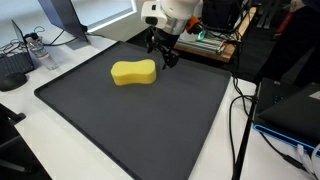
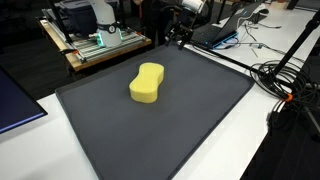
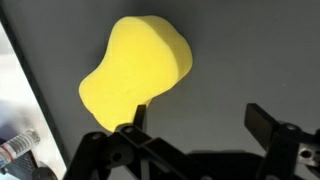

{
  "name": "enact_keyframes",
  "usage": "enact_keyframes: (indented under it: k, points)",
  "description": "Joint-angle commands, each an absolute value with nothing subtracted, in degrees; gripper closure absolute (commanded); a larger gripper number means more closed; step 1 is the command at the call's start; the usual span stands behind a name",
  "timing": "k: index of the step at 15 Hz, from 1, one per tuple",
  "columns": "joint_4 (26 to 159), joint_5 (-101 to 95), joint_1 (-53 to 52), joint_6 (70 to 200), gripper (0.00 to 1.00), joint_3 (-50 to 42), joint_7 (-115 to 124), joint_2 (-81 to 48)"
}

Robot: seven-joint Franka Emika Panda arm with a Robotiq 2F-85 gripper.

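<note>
1 yellow, peanut-shaped foam sponge (image 1: 134, 72) on matte mat (image 1: 120, 125).

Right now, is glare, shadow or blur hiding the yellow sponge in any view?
Wrist view: sponge evenly lit and fairly sharp, the open gripper a dark silhouette below it, clutter at the left edge blurred. Both exterior views: sponge stands clear on the dark mat, only a soft shadow at its base, no glare on it.
</note>
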State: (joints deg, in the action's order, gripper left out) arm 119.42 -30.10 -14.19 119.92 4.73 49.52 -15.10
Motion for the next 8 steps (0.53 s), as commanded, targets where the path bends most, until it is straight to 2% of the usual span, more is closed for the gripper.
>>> enact_keyframes:
  k: [1,6,8]
  points:
    - [116.52,-37.20,-16.44,120.88,0.00,3.70,57.38,-18.59]
    - [116.89,-35.58,-15.92,120.40,0.00,4.30,56.16,-18.44]
    - [114.17,-37.53,-17.85,116.03,0.00,3.95,59.85,-21.16]
